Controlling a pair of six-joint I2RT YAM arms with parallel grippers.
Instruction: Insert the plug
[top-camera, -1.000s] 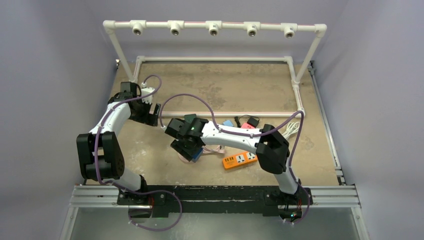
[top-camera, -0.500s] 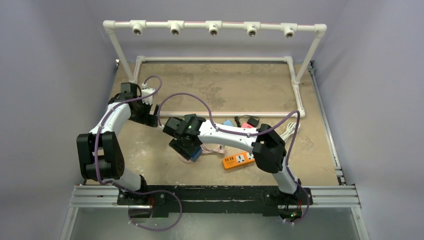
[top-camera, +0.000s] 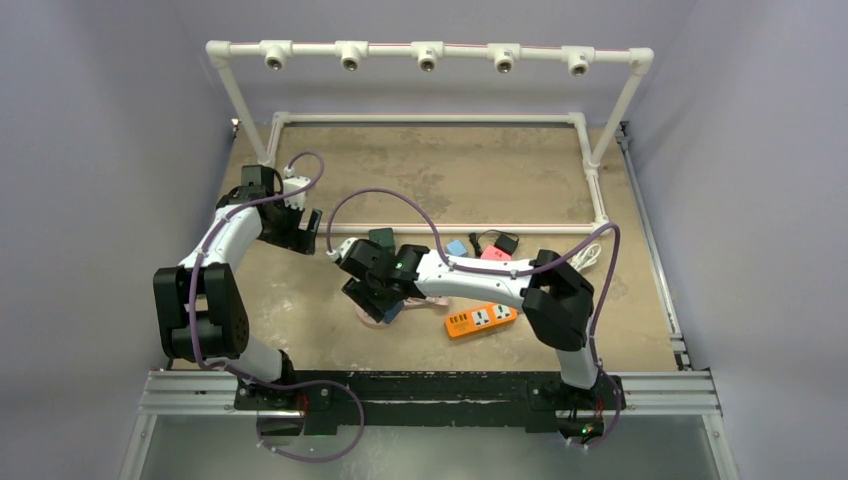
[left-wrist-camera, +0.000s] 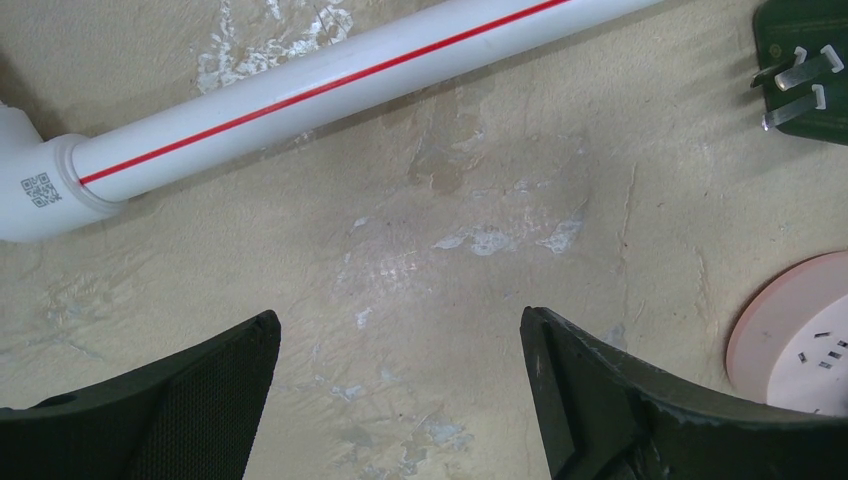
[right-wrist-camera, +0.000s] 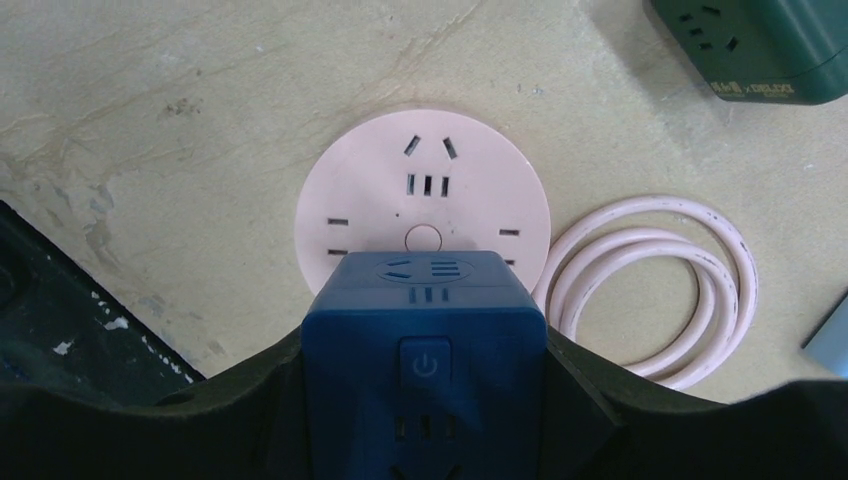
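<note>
Cube (right-wrist-camera: 425, 300) over socket (right-wrist-camera: 420, 180), prongs hidden
Right gripper (right-wrist-camera: 425, 395) clamps the cube over the socket; slight misalignment could jam the prongs or shove the socket aside. Left gripper (left-wrist-camera: 400, 400) gapes empty.

Grips cube (right-wrist-camera: 425, 340) in right end effector (right-wrist-camera: 425, 400), over near edge of round socket (right-wrist-camera: 400, 190) lying on surface (top-camera: 450, 180). Finds cord (right-wrist-camera: 650, 206) coiled just right of round socket, adapter (right-wrist-camera: 760, 45) behind it, strip (top-camera: 481, 318) farther right. Hangs left end effector (left-wrist-camera: 400, 400) above surface, pipe (left-wrist-camera: 330, 80) just beside, round socket to its right
</note>
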